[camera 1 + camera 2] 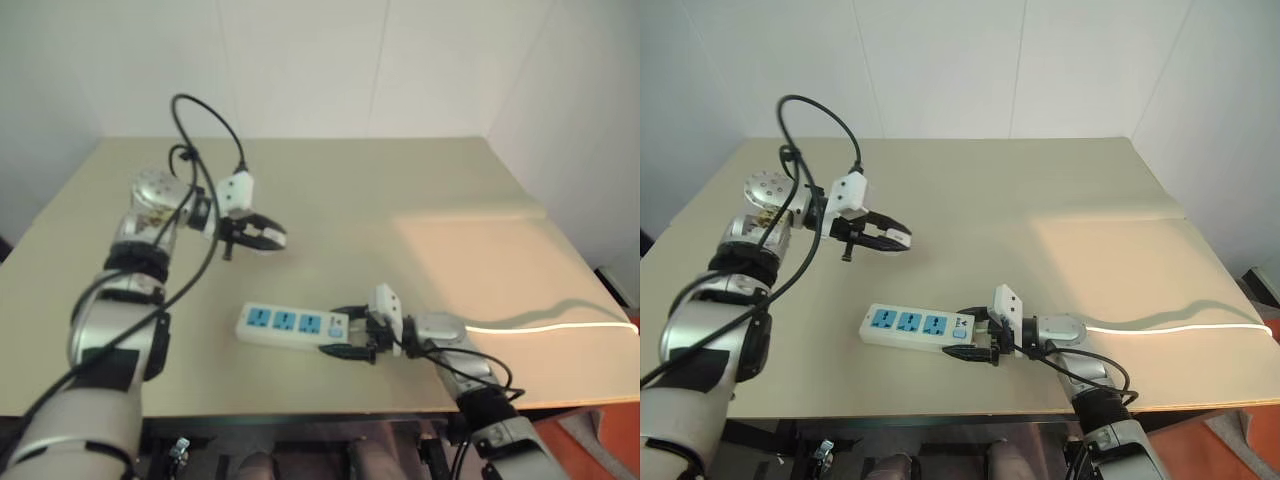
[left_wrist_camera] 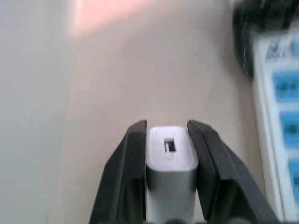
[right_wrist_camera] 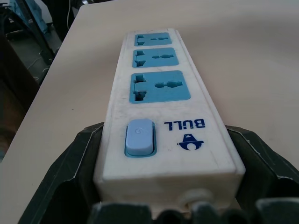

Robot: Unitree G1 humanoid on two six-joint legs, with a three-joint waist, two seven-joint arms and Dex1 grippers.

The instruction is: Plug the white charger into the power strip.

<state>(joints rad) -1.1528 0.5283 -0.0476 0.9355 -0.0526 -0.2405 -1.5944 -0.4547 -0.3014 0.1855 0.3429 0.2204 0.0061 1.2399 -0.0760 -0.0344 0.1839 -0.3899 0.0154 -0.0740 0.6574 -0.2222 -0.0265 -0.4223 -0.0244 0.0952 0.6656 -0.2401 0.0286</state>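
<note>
**Charger Held Above Desk, Strip Clamped**

Beige desk [image 1: 1040, 190] carried the power strip [image 1: 910, 327], lying flat. Right gripper [image 1: 975, 338] was clamped on the strip's switch end. Left gripper [image 1: 880, 237], clamped on the white charger [image 2: 170, 154], was raised beyond the strip's far side, well apart.

Beige tabletop [image 1: 400, 190] against white walls [image 1: 330, 60].

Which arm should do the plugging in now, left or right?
Left. The left gripper already holds the white charger above the table, while the right gripper clamps the switch end of the power strip, steadying it.
</note>
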